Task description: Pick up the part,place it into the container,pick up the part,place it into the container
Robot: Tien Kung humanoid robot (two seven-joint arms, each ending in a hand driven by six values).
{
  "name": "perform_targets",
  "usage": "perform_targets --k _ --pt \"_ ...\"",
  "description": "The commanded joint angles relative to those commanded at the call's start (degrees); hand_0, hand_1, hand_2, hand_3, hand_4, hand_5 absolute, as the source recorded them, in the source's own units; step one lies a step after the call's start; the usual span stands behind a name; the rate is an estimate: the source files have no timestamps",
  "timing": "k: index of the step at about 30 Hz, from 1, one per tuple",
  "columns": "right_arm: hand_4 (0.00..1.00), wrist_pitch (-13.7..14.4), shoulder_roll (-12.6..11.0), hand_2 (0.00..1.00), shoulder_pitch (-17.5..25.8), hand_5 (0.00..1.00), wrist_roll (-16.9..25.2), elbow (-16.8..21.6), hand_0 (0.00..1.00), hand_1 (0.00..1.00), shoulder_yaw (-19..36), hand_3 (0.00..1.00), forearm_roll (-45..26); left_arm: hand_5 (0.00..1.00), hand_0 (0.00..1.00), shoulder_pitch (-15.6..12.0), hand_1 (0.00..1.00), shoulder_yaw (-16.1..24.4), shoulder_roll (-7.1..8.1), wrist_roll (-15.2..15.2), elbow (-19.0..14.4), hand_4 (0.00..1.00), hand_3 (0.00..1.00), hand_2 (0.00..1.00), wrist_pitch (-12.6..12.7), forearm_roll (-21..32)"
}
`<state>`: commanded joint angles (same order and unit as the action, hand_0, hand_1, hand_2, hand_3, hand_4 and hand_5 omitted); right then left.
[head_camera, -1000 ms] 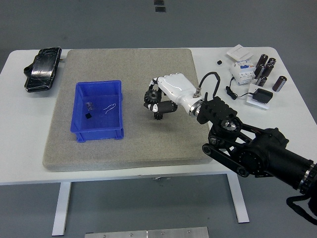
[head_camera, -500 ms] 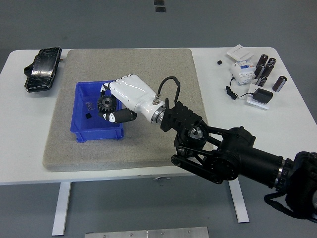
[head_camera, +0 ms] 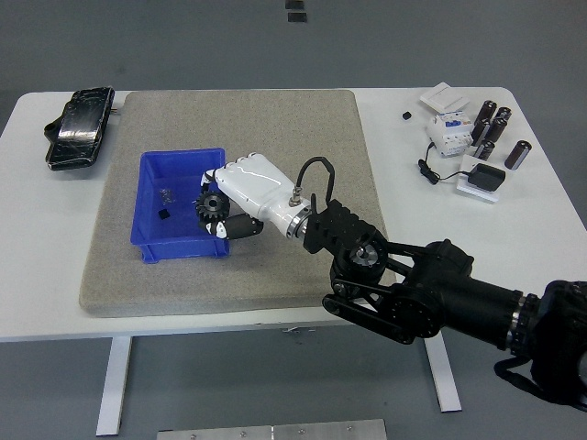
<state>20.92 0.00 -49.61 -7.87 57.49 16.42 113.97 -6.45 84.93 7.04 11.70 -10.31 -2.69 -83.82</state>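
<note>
My right hand (head_camera: 220,203), white with black fingertips, is shut on a black toothed gear (head_camera: 211,204). It holds the gear over the right side of the blue bin (head_camera: 153,240), at the bin's right wall. The bin sits on the left half of the grey mat (head_camera: 321,119) and holds a small black part (head_camera: 163,214) and other small bits near its left side. My right arm (head_camera: 413,284) reaches in from the lower right. My left hand is out of view.
A black pouch (head_camera: 77,126) lies at the table's far left. At the far right stand a white electrical module (head_camera: 448,133), several black cylinders (head_camera: 491,128), a black adapter with cable (head_camera: 482,177) and a white card (head_camera: 443,96).
My right hand carried the gear left from the mat's middle to over the bin, then lowered slightly and shifted a little right toward the bin's right wall.
</note>
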Motion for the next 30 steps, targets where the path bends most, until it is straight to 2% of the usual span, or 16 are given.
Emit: perform_targets --k 5,6,24,30 --pt "0.598 0.06 0.00 0.606 -0.11 0.386 -0.04 -0.21 0.433 0.536 -0.30 0.675 -0.14 0.459 0.667 -0.07 0.645 -0.03 0.06 0.06 0.00 0.692 0.553 0.639 0.01 0.02" --pt "0.594 0.07 0.00 0.674 -0.14 0.372 -0.05 -0.22 0.497 0.618 -0.35 0.689 -0.14 0.461 0.667 -0.09 0.645 -0.04 0.07 0.06 0.00 0.693 0.552 0.639 0.01 0.02" --pt "0.637 0.32 0.00 0.729 -0.60 0.403 -0.08 -0.22 0.543 0.658 -1.10 0.705 0.04 0.464 0.667 -0.08 0.645 -0.11 0.19 0.10 0.00 0.692 0.552 0.640 0.01 0.04" --pt "0.647 0.34 0.00 0.727 -0.35 0.410 0.05 0.15 0.544 0.660 1.37 0.705 0.49 0.465 0.667 -0.07 0.645 -0.13 0.13 0.05 0.00 0.692 0.552 0.640 0.01 0.08"
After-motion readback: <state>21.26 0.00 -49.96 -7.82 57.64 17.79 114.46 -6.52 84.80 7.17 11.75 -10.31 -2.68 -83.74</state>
